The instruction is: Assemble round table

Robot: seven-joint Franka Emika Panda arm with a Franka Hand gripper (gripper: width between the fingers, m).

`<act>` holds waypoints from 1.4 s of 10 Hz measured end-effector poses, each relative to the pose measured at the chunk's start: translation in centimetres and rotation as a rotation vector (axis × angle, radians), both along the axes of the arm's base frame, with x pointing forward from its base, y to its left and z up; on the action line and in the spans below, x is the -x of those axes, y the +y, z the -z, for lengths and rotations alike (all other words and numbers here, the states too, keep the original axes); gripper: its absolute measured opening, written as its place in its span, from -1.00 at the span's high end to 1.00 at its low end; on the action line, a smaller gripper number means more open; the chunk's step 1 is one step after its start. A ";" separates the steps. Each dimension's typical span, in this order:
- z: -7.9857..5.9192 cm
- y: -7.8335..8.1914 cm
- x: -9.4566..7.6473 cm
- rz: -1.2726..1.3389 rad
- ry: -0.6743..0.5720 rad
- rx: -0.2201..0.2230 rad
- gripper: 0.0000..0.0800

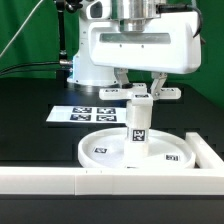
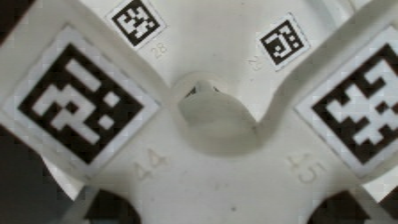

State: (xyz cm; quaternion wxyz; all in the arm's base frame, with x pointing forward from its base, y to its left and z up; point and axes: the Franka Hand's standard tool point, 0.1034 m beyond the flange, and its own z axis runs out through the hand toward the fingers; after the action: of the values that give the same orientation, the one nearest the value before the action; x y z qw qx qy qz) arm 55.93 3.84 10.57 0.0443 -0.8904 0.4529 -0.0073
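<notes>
Beside the marker board, the post stands upright at the centre of the disc, with the cross on top. The gripper straddles the cross, and it is pinching it. Probably only tightening the cross remains.

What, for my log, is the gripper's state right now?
Gripper: closed, apparently holding the cross on top of the post.

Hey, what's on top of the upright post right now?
The cross-shaped piece sits on the post, with the gripper straddling it. Their joint is covered by the piece, so how well it is seated can't be seen.
</notes>
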 end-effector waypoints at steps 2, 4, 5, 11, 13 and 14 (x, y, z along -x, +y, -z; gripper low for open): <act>0.0 0.0 0.0 0.107 0.008 -0.009 -0.11; 0.1 -0.2 -0.2 0.286 -0.009 -0.040 -0.11; 0.1 -0.1 -0.1 0.413 -0.020 -0.064 -0.11; 0.1 -0.3 -0.1 1.062 0.024 -0.216 -0.11; 0.2 -0.3 -0.1 1.244 0.052 -0.235 -0.11; 0.2 -0.3 -0.1 1.297 0.060 -0.240 -0.11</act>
State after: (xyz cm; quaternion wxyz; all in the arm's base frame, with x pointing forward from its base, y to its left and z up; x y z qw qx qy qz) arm 56.00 3.55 10.42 0.1172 -0.4260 0.8961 0.0430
